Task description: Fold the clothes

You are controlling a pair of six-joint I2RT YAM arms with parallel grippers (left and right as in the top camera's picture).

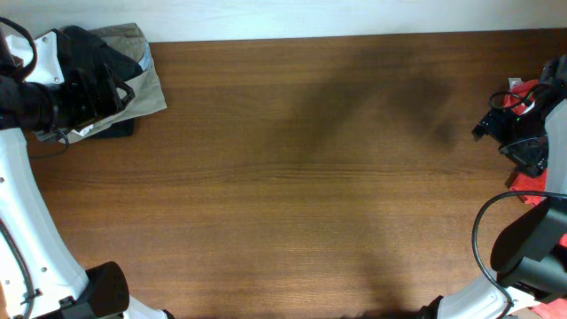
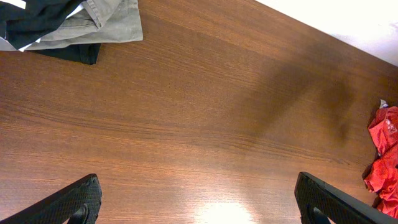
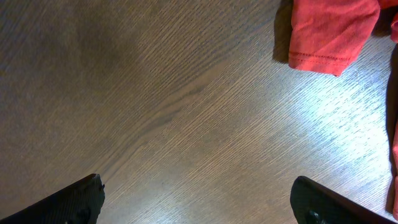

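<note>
1. Wooden table (image 1: 310,177) is taking up most of the overhead view.
2. A heap of clothing is lying at the far left corner. A khaki garment (image 2: 106,25) is resting over dark fabric, and a black garment (image 2: 37,15) is lying crumpled on top. No lettering is showing on it.
3. A red garment (image 3: 329,31) is lying bunched at the table's right edge.
4. Left gripper (image 2: 205,202) is hovering beside the heap, with its jaws standing wide apart and gripping nothing.
5. Right gripper (image 3: 199,199) is hovering near the red garment, with its jaws likewise spread wide and holding nothing.
</note>
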